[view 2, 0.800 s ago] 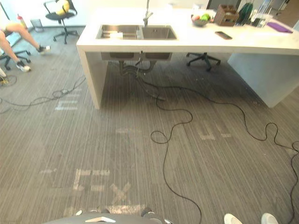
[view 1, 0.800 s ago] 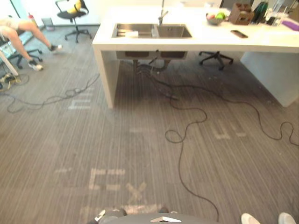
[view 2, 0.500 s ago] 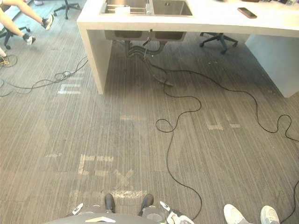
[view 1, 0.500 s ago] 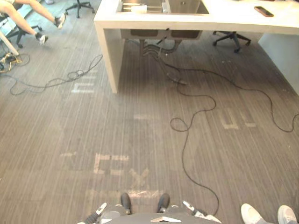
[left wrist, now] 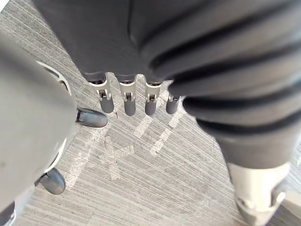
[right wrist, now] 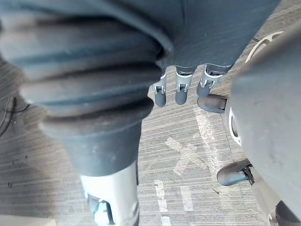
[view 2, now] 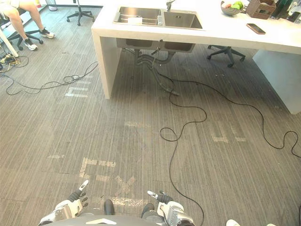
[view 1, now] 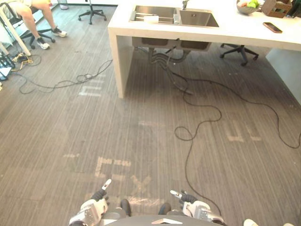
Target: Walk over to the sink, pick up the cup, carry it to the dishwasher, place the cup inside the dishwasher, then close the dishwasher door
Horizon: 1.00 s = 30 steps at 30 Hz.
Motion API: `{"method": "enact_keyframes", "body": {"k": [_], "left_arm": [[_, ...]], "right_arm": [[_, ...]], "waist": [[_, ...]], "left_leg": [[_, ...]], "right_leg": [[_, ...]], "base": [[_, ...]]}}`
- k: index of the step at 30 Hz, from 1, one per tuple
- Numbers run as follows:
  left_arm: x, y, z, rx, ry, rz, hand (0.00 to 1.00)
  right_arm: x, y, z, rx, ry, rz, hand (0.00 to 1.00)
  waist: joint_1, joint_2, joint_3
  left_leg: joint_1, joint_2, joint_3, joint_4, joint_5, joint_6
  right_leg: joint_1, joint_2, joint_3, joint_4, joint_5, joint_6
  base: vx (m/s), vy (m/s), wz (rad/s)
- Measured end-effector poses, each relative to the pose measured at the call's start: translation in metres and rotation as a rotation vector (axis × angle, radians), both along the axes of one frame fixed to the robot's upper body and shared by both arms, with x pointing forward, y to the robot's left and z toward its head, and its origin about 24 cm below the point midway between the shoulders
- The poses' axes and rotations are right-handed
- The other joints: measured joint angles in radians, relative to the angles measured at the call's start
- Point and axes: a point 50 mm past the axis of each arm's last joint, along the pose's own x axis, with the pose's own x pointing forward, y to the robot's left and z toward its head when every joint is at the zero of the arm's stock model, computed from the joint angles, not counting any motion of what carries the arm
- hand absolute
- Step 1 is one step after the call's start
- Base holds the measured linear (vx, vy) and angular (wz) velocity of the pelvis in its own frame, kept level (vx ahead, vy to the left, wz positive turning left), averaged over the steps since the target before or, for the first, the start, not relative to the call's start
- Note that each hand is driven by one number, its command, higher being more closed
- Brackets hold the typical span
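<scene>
No print is readable. Pale tape marks on the carpet (view 1: 56,141) may form letters: a cross (view 1: 141,182) like an X, an E-like mark (view 1: 110,168), and a U-like mark (view 2: 219,139).

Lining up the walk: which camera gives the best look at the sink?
Right eye view: the sink sits nearer the middle, both basins whole in the white counter. Left eye view shows nearly the same, shifted right. Both wrist views face the carpet.
</scene>
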Motion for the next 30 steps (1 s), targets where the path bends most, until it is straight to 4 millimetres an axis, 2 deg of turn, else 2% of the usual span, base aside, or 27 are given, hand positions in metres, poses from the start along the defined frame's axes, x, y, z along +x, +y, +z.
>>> {"method": "enact_keyframes", "body": {"k": [5,9,14,16,21,23,25,26,27,28,29,30], "left_arm": [[-0.009,-0.001,-0.003,0.028,0.029,-0.052,0.00],[-0.009,-0.002,-0.004,0.004,0.022,-0.106,0.00],[-0.013,-0.002,-0.006,-0.049,0.033,-0.059,0.00],[-0.016,-0.002,-0.007,-0.078,0.039,-0.036,0.00],[-0.019,-0.003,-0.008,-0.093,0.046,-0.022,0.00],[-0.019,-0.003,-0.008,-0.103,0.051,-0.025,0.00],[-0.018,-0.001,-0.007,-0.102,0.053,-0.044,0.00],[-0.018,-0.001,-0.007,-0.100,0.051,-0.048,0.00],[-0.016,0.001,-0.005,-0.094,0.042,-0.056,0.00],[-0.016,0.000,-0.005,-0.087,0.035,-0.060,0.00],[-0.017,0.001,-0.005,-0.083,0.032,-0.058,0.00],[-0.016,0.002,-0.005,-0.068,0.024,-0.036,0.00]], "right_arm": [[0.000,0.001,0.000,-0.017,0.008,0.066,0.00],[-0.012,0.000,-0.005,-0.020,0.026,0.047,0.00],[-0.022,-0.005,-0.006,-0.018,0.007,-0.033,0.00],[-0.022,-0.005,-0.006,-0.039,-0.007,-0.012,0.00],[-0.022,-0.009,-0.005,-0.084,-0.016,-0.013,0.00],[-0.018,-0.010,-0.003,-0.101,-0.037,-0.019,0.00],[-0.016,-0.012,-0.002,-0.115,-0.059,-0.050,0.00],[-0.017,-0.013,-0.002,-0.114,-0.059,-0.068,0.00],[-0.017,-0.014,-0.001,-0.107,-0.063,-0.118,0.00],[-0.015,-0.018,0.001,-0.112,-0.080,-0.168,0.00],[-0.012,-0.020,0.002,-0.112,-0.092,-0.186,0.00],[-0.008,-0.027,0.005,-0.120,-0.108,-0.208,0.00]], "waist": [[0.003,-0.003,0.002],[0.009,-0.013,-0.007],[0.007,-0.015,-0.006],[-0.002,-0.014,-0.006],[-0.013,-0.006,-0.008],[-0.013,0.001,-0.008],[-0.016,-0.005,-0.008],[-0.016,-0.010,-0.008],[-0.021,-0.018,-0.009],[-0.022,-0.014,-0.007],[-0.025,-0.015,-0.006],[-0.028,-0.016,0.005]], "left_leg": [[0.013,-0.005,0.000,0.000,-0.004,0.006],[0.016,-0.010,0.000,0.000,-0.009,0.013],[0.051,-0.014,0.029,0.000,-0.015,0.017],[0.064,-0.014,0.044,-0.001,-0.027,0.010],[0.067,-0.016,0.072,-0.001,-0.041,0.020],[0.063,-0.017,0.071,-0.001,-0.052,0.031],[0.060,-0.032,0.071,-0.001,-0.062,0.042],[0.060,-0.039,0.071,-0.001,-0.066,0.043],[0.058,-0.049,0.068,-0.001,-0.072,0.050],[0.056,-0.055,0.065,0.000,-0.075,0.052],[0.058,-0.059,0.064,0.000,-0.071,0.050],[0.084,-0.064,0.053,0.007,-0.068,0.071]], "right_leg": [[0.027,0.002,0.005,-0.023,0.008,-0.008],[0.032,0.000,0.013,-0.028,0.013,-0.005],[0.054,0.000,0.042,-0.035,0.027,0.001],[0.059,0.000,0.060,-0.036,0.026,0.002],[0.053,-0.007,0.063,-0.031,0.017,0.007],[0.022,-0.028,0.046,0.042,-0.022,0.015],[-0.032,-0.101,-0.027,0.200,-0.098,0.042],[-0.044,-0.122,-0.038,0.241,-0.113,0.053],[-0.075,-0.168,-0.056,0.343,-0.129,0.058],[-0.140,-0.220,-0.063,0.490,-0.129,0.030],[-0.174,-0.248,-0.062,0.569,-0.124,0.004],[-0.241,-0.295,-0.040,0.716,-0.119,-0.008]], "base": [[-0.04,0.045,-0.01],[-0.01,0.049,-0.03],[0.05,0.043,-0.16],[0.00,0.049,-0.29],[0.02,0.044,-0.11],[0.05,0.071,0.09],[0.10,0.108,0.27],[0.14,0.060,0.35],[0.17,0.039,0.27],[0.18,0.044,0.22],[0.23,0.056,0.07],[0.22,0.039,0.05]]}}
